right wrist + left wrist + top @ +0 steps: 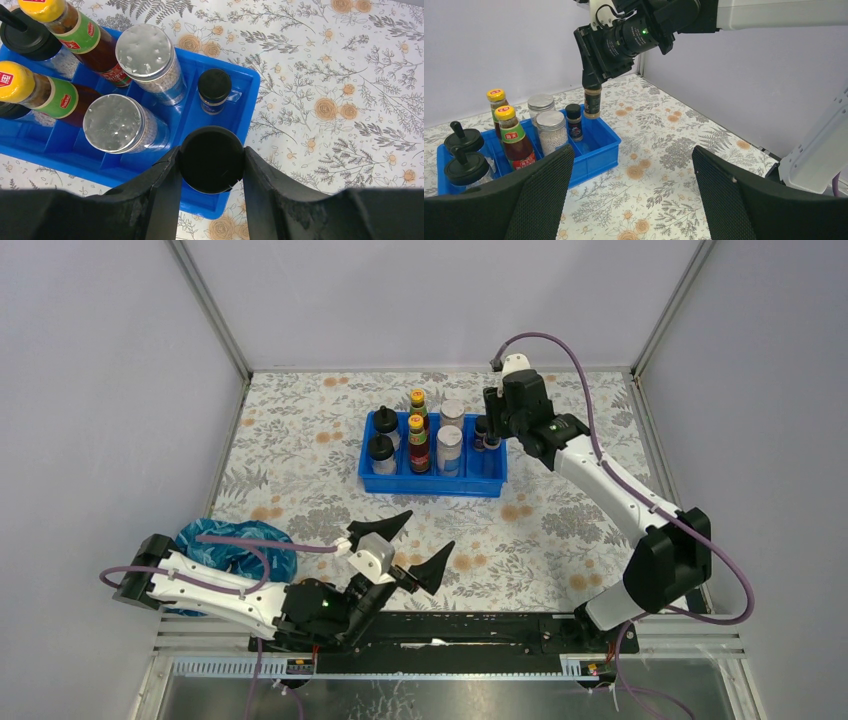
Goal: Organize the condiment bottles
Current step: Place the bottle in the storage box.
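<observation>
The blue tray point(432, 486) holds two yellow-capped red-labelled bottles point(417, 440), two silver-lidded jars point(449, 448), two black-domed bottles point(381, 452) and one tiny black-capped bottle point(214, 90) in its right-end compartment. My right gripper point(211, 165) is shut on the second tiny black-capped bottle point(211, 159) by its cap. It holds the bottle upright just above that same compartment, as the left wrist view point(592, 102) shows. My left gripper point(410, 545) is open and empty, low over the table near the front, well short of the tray.
A crumpled blue-green cloth point(235, 550) lies at the front left beside the left arm. The floral tabletop point(560, 530) is bounded by grey walls and metal frame posts. The tray's front wall point(594, 155) faces the left gripper.
</observation>
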